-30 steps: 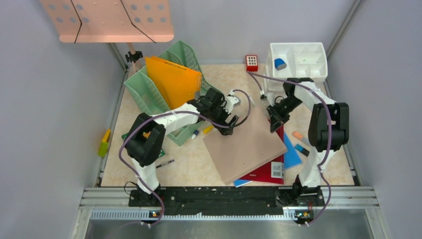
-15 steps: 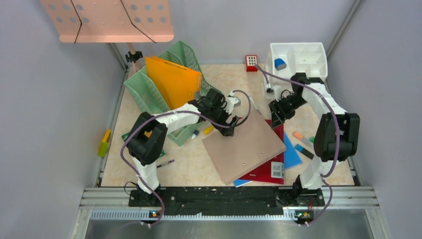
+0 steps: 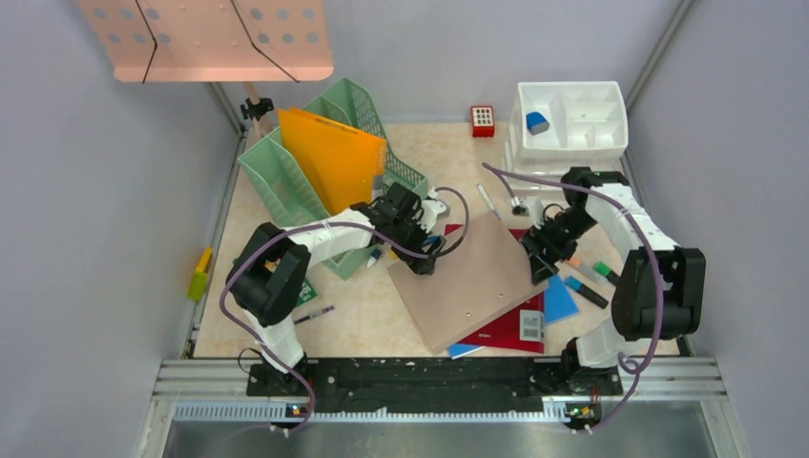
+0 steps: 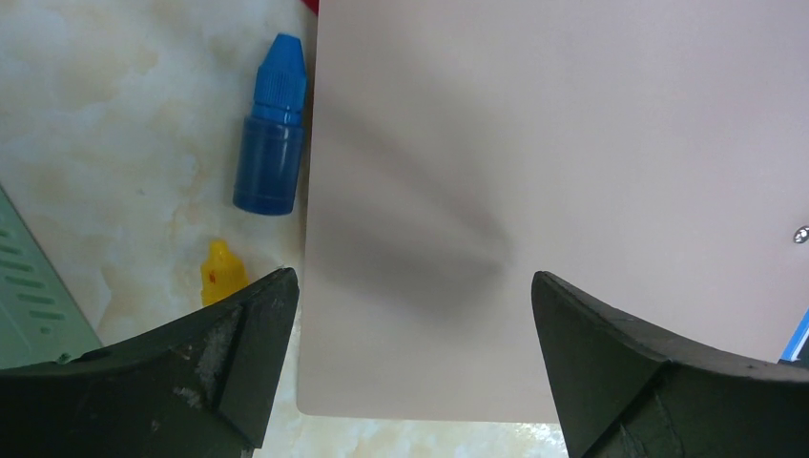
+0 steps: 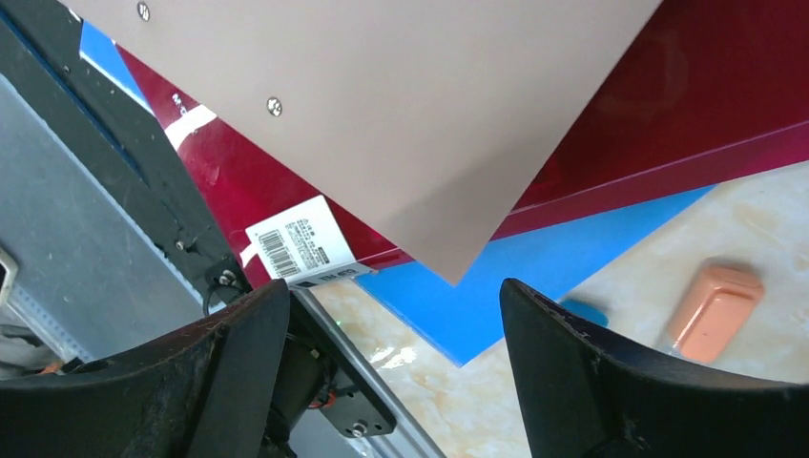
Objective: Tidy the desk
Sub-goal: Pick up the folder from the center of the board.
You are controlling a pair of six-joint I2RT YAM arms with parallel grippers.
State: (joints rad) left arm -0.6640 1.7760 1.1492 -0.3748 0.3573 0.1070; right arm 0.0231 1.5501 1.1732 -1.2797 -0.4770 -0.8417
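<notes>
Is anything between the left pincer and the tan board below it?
Nothing visible. The left pincer is open over a bare corner of the tan board. The blue bottle and a small yellow item lie on the desk beside the board's edge, not on it.

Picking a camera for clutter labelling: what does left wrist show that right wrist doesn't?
Left wrist only: a blue dropper bottle and a small yellow item beside the pinkish board, plus a green basket corner. Right wrist only: the red book with its barcode label, a blue folder under it, an orange block and the front rail. Both: the pinkish board on the marble desk; left hand and right hand both open.
</notes>
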